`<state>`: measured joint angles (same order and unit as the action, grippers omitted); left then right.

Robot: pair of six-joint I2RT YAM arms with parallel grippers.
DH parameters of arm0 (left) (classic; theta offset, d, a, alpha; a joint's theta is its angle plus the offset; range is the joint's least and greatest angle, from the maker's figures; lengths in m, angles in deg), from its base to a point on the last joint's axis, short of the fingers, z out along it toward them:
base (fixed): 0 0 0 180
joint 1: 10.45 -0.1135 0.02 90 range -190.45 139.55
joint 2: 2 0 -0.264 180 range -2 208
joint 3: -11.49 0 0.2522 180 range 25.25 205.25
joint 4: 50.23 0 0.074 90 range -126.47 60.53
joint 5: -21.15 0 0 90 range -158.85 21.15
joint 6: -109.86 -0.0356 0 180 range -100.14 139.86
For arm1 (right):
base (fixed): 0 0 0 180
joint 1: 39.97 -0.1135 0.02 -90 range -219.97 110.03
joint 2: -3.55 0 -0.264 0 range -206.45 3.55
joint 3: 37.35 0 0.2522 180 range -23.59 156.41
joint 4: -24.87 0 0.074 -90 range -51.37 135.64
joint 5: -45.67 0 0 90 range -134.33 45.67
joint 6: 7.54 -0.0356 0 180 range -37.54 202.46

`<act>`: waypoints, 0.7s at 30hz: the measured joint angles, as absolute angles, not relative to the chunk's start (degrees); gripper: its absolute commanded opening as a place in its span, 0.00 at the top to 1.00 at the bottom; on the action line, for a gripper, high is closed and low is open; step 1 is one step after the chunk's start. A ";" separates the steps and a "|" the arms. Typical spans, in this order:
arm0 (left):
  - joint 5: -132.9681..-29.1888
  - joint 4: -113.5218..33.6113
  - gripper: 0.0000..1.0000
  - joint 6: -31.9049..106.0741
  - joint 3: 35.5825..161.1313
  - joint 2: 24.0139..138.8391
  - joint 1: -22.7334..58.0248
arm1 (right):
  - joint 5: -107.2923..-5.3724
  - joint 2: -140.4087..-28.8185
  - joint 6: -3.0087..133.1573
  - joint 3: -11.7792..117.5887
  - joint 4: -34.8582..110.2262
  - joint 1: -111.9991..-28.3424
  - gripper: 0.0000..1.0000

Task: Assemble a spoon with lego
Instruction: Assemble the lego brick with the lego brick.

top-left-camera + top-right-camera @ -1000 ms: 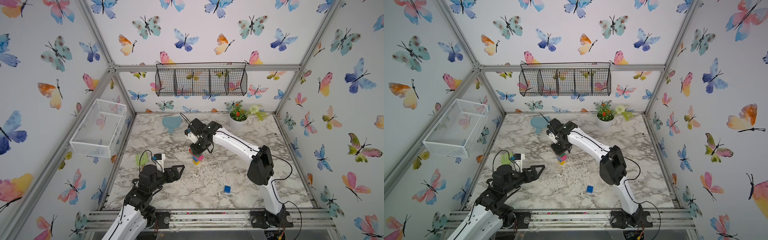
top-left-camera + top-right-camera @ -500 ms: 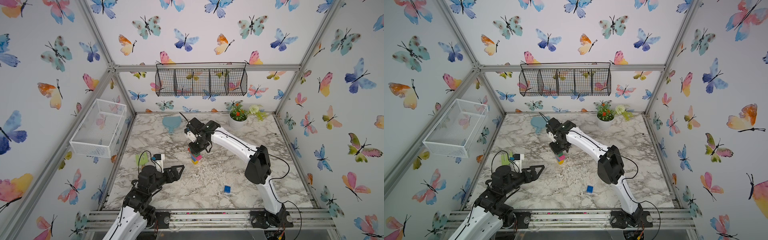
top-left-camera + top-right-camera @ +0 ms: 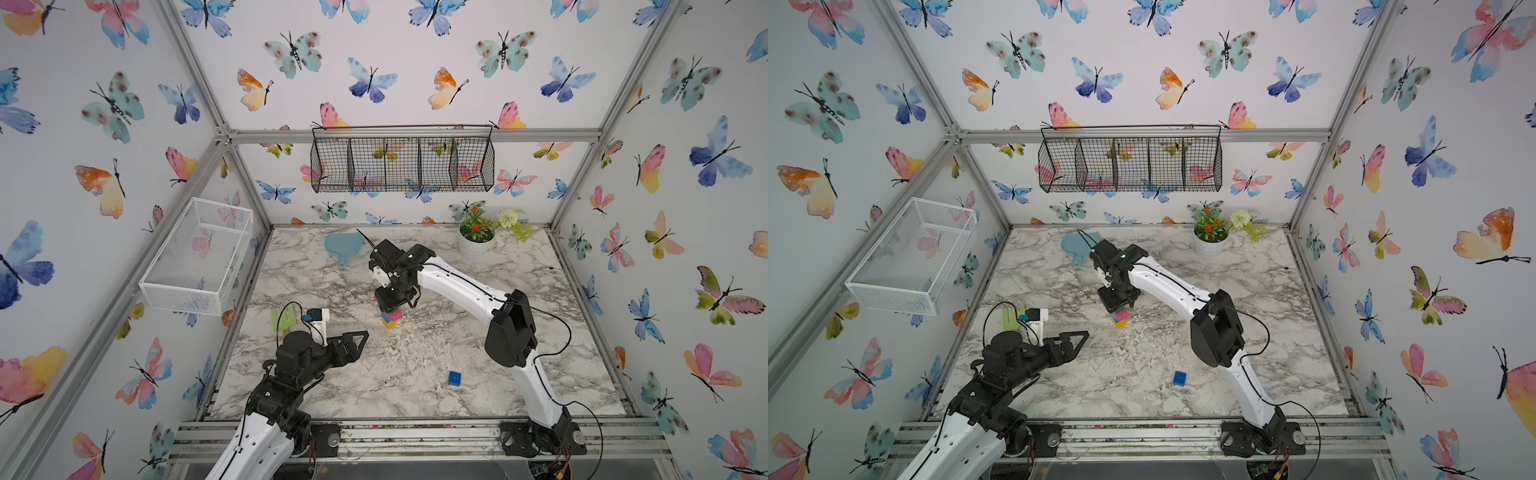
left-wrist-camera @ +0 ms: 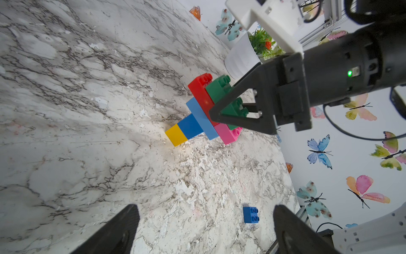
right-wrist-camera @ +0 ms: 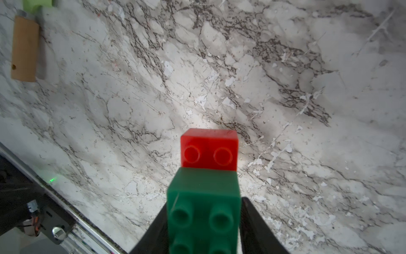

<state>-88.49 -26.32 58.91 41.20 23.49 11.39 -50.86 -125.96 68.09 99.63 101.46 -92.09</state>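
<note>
Multicolour spoon (image 4: pixel 201 99) btwn R gripper (image 5: pixel 204 209) jaws, L gripper (image 4: pixel 205 207) spread

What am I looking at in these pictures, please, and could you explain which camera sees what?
Two robot arms stand at a marble table, each ending in a two-fingered gripper. The two wide pictures come from one camera head above; the two close ones from cameras on the arms' wrists. On the table are an upright spoon of toy bricks, a loose blue brick, a teal paddle, a green fork and a plant pot. The right gripper is over the spoon, straddling its top green brick; whether it grips I cannot tell. The left gripper is open and empty.
</note>
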 measured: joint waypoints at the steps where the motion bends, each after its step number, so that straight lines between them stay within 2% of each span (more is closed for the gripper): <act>1: -88.49 -26.32 0.03 58.91 41.20 23.49 11.39 | -50.84 -126.44 68.00 99.61 101.53 -92.13 0.45; 7: -88.49 -26.30 0.03 58.91 41.22 23.49 11.39 | -50.77 -126.62 67.48 99.61 101.62 -92.20 0.33; 12: -88.47 -26.26 0.02 58.91 41.22 23.47 11.39 | -49.92 -123.86 66.91 99.35 101.11 -92.20 0.12; 17: -88.44 -25.86 0.00 58.91 41.28 22.62 11.39 | -47.14 -111.10 66.38 94.56 99.60 -92.17 0.03; 21: -88.47 -25.91 0.01 58.72 42.05 22.31 11.39 | -44.34 -96.37 63.91 85.80 98.07 -91.12 0.03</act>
<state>-88.47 -25.91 58.72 42.05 22.31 11.39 -44.34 -96.37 63.91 85.80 98.07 -91.12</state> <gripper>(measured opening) 0.992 0.975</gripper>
